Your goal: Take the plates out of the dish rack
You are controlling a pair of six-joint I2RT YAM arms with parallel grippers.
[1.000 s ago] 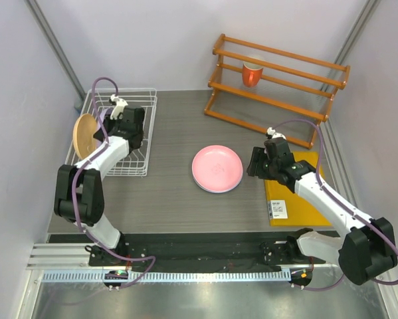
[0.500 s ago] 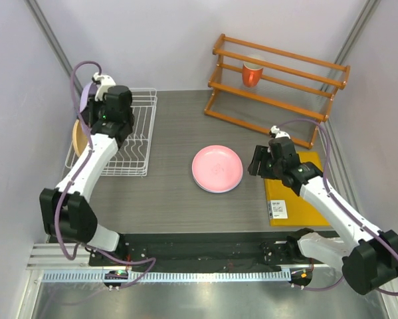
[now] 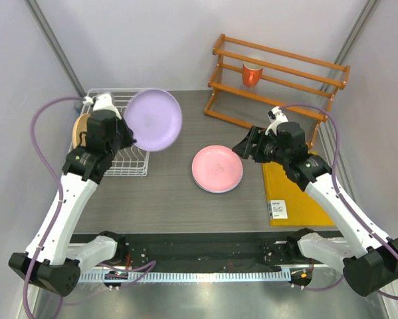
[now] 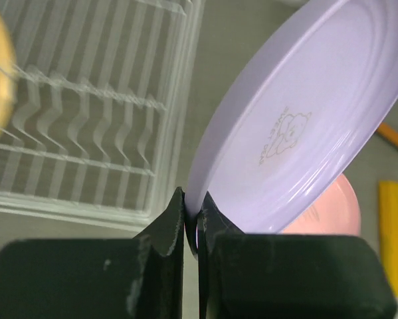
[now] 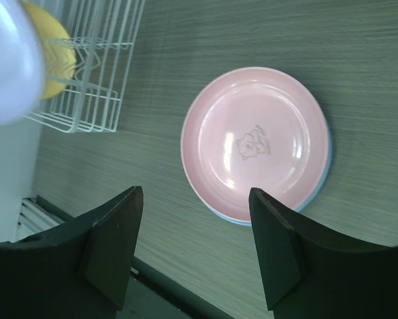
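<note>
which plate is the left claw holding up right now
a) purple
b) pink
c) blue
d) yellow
a: the left claw is pinched shut on the rim of the purple plate, which it holds up beside the rack, while the pink plate lies flat with no claw on it.

The left arm [image 3: 62, 212] and right arm [image 3: 335, 206] share one build: slim white links between bulky black joint housings, each on a pale base bolted to a long black plate [image 3: 199, 249]. Left of the plate's middle, a purple cable [image 3: 34, 133] runs along the arm in a loose loop. Right of it, a matching cable [image 3: 329, 143] does the same. The left hand [image 4: 192, 207] and right hand [image 5: 195, 196] have matte black, wedge-shaped fingers [image 5: 112, 252] with bevelled tips.
</note>
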